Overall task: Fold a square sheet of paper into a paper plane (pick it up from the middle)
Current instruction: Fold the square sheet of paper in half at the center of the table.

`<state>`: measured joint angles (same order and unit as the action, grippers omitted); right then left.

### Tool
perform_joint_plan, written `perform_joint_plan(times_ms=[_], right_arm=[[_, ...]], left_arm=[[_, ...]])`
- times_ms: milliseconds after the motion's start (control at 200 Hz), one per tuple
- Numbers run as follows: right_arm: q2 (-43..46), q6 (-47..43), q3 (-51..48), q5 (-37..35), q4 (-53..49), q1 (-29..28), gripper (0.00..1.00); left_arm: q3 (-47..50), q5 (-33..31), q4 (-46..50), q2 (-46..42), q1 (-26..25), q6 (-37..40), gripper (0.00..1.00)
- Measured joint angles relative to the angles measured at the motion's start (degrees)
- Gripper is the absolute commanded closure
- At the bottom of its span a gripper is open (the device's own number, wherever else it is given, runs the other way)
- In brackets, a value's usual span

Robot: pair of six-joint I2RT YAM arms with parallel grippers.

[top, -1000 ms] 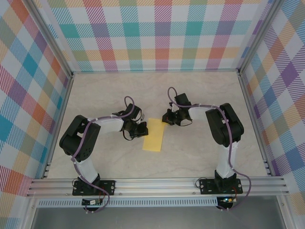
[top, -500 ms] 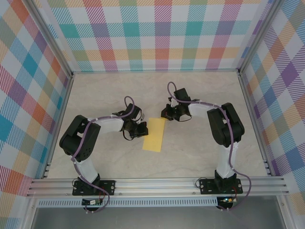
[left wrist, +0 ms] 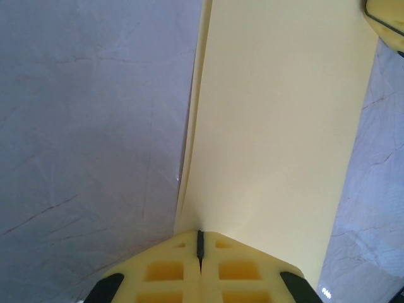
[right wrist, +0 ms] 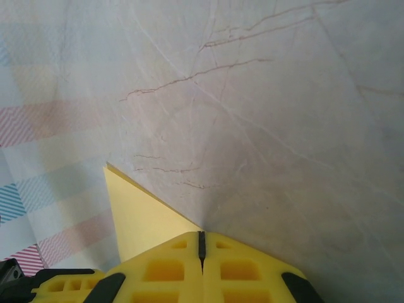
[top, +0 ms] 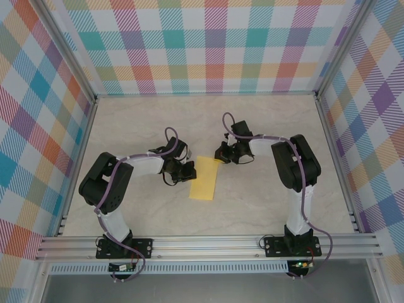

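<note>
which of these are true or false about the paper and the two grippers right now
1. The sheet of paper lies on the table as a narrow strip between the two grippers. True.
2. Both grippers are wide open. False: the left gripper and the right gripper both have their fingers shut.
3. The paper is already a pointed dart. False: it is a plain rectangle with square ends.
4. The right gripper is at the strip's far right corner. True.
5. The left gripper is at the strip's right edge. False: it is at the left long edge.
</note>
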<state>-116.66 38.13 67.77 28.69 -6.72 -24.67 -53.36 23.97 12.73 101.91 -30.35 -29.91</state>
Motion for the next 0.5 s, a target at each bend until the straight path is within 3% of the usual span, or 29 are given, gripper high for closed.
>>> perform_joint_plan(times_ms=[280,500], right_arm=[[0.4,-0.3,0.7,0.8,-1.7,0.3,0.91],[9.6,-1.6,0.4,-1.1,-5.9,0.3,0.89]], left_arm=[[-0.2,0.0,0.4,0.0,0.0,0.0,1.00],[-0.6,0.0,1.0,0.0,0.0,0.0,1.00]])
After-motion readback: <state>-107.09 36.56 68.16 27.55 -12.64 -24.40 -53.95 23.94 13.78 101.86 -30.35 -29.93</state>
